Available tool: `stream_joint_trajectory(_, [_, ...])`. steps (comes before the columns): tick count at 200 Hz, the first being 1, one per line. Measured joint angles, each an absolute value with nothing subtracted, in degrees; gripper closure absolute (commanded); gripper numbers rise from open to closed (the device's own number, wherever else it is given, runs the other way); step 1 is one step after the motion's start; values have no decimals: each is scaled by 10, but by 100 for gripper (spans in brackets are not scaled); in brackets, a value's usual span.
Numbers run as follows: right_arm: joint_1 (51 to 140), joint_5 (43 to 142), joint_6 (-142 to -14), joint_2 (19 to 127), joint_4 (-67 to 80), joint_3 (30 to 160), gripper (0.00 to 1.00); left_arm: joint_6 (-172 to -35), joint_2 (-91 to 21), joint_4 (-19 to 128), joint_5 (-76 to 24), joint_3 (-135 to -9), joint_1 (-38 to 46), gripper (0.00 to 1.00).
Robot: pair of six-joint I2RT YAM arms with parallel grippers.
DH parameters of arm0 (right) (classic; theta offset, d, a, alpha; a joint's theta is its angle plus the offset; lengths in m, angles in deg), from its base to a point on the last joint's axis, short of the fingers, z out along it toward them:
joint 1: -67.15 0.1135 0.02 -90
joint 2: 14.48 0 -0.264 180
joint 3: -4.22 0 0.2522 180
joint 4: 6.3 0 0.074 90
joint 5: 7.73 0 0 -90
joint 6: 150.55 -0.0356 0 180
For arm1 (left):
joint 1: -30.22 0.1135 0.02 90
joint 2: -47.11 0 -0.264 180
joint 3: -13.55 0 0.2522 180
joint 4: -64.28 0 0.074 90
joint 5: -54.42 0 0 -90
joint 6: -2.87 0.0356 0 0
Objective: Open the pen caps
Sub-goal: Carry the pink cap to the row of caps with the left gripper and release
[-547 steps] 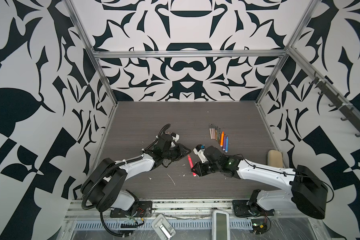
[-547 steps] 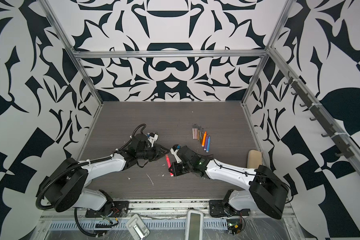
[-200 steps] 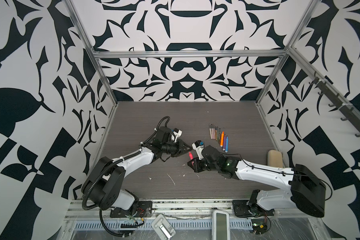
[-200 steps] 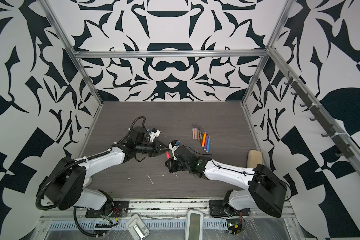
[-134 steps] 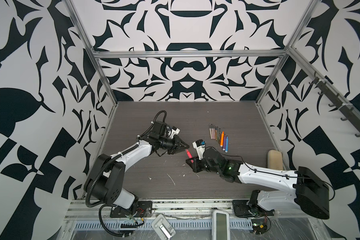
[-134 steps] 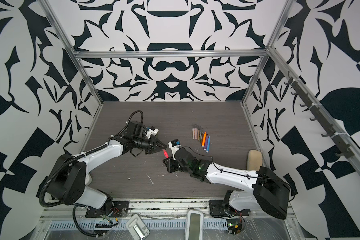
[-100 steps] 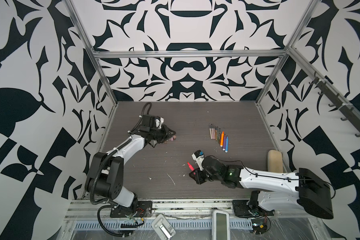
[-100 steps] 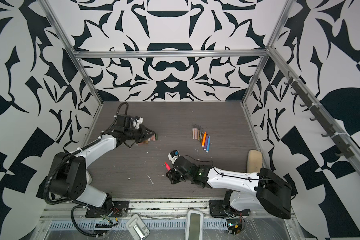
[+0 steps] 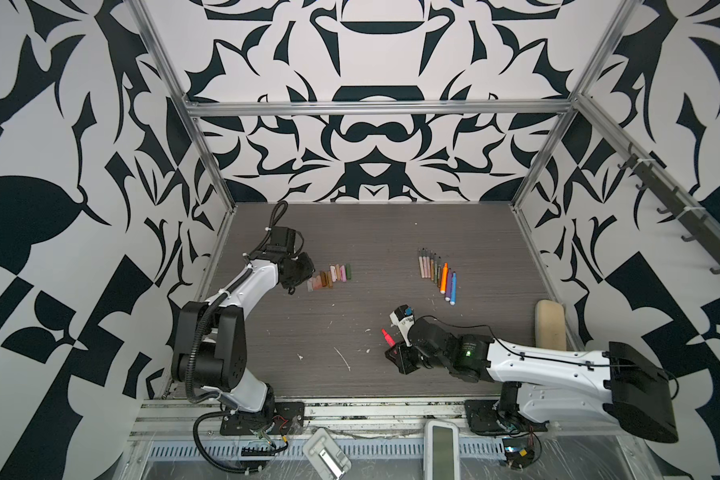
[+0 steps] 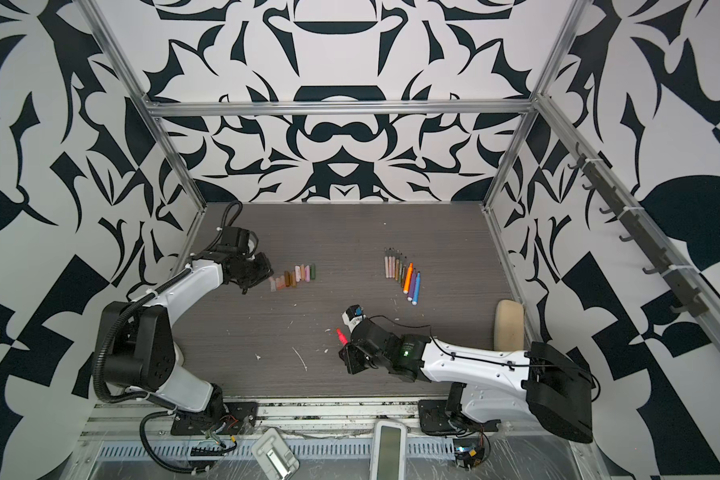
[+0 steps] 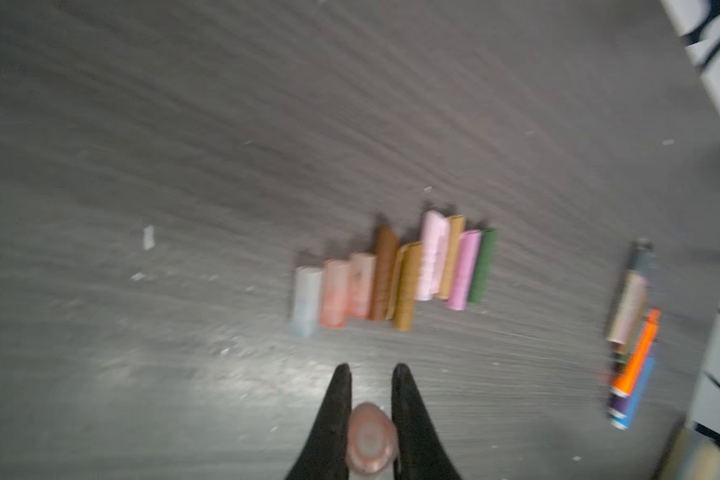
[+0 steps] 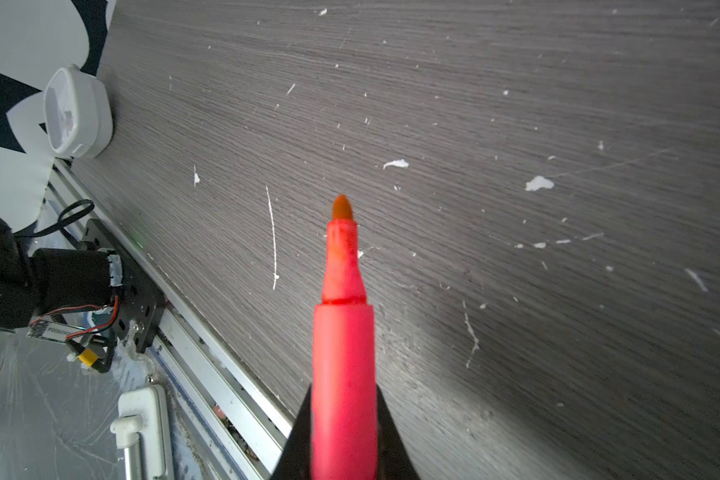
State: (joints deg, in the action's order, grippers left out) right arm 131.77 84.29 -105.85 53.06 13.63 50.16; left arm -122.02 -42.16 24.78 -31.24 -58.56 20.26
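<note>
- Jaws of the right gripper [image 9: 396,354] are clamping narrowly on the rear of a pink-red pen [image 9: 387,338], near the front middle of the table [image 9: 350,232].
- In both top views that pen is sticking out of the jaws at a slant. Its long axis is leaning so that the uncapped tip is pointing toward the far left.
- In the right wrist view the pen is running straight out from between the jaws, with its bare, orange-tinted tip foremost.
- On the left side of the table, the left gripper [image 9: 306,272] is sitting just beside the left end of the row of pen caps [image 9: 330,276].
- The left wrist view is blurred, but its jaws are standing narrow and pinching a translucent pinkish cap [image 11: 368,440] set back from the fingertips. The cap is showing end-on, with its round end facing the camera.
- Nine loose caps are lying flat and packed side by side, their long axes parallel and running near to far. The row is stepping from pale and peach caps on the left, through brown, tan and pink, to a dark green one on the right.
- On the right half, well apart from the caps, the pens [image 9: 438,275] are lying side by side with their tips pointing at the far wall. Their long axes are running near to far and fanning slightly. The thin ones are lying on the left, with orange, purple and blue on the right.
</note>
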Motion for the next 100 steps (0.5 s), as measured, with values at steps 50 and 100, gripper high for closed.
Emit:
stream_joint_trajectory(50, [1318,841,-1052,558,155,503,100,-1190,-457,231,-376,-571,209,100])
stream_joint_trajectory(100, [1318,835,-1052,528,171,503,100,-1181,-509,249,-365,-577,220,90])
